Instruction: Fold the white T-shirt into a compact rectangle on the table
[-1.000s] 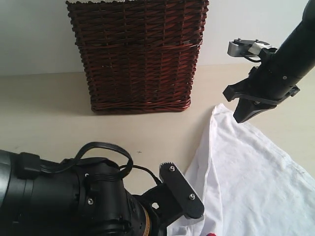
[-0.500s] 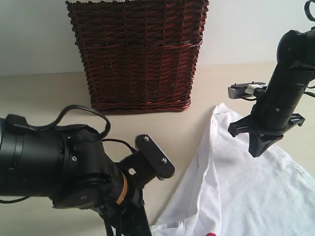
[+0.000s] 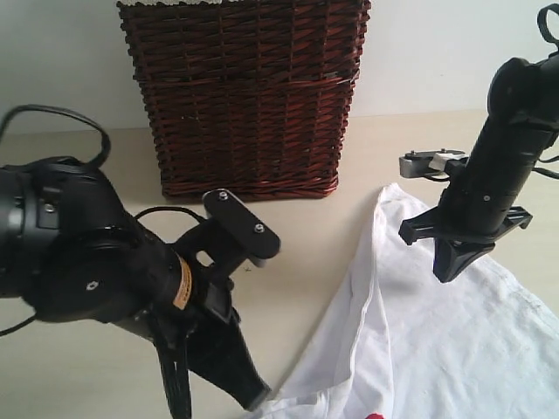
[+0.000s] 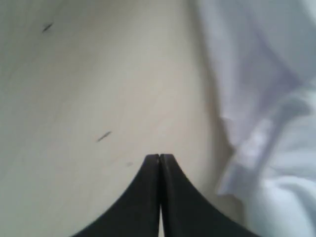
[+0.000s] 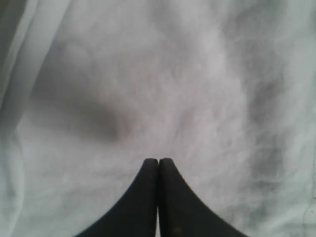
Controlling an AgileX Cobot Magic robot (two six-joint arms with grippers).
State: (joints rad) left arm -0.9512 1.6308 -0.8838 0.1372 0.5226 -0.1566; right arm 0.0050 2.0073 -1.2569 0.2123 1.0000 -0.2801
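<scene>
Stage judged early: between grasps, no fold made yet. Left gripper (image 3: 251,397) (image 4: 159,158) clenched on nothing, black tips pressed flat together, poised over bare table (image 3: 306,227) just beside the rumpled left hem of the white T-shirt (image 3: 437,336); not touching cloth, as far as can be told. Wicker basket (image 3: 244,96) upright toward the far edge of the table, well apart from both arms and no part of the job.

White T-shirt spread loose over the right half of the table, toward its near right corner, one point reaching up toward the far edge and a long crease running down its left side; wide and unfolded. Right gripper (image 3: 447,272) (image 5: 158,160) likewise clamped empty, aimed down at the upper part of the shirt, close above it or perhaps resting on it; cannot tell which.

Next move, probably: part the left jaws, shift across to the hem and pinch an edge; same on the right near the far point, then lift together and carry over. Calls for a shallow approach, to catch cloth rather than tabletop, and matched height on both sides, to avoid skewing the fabric.
</scene>
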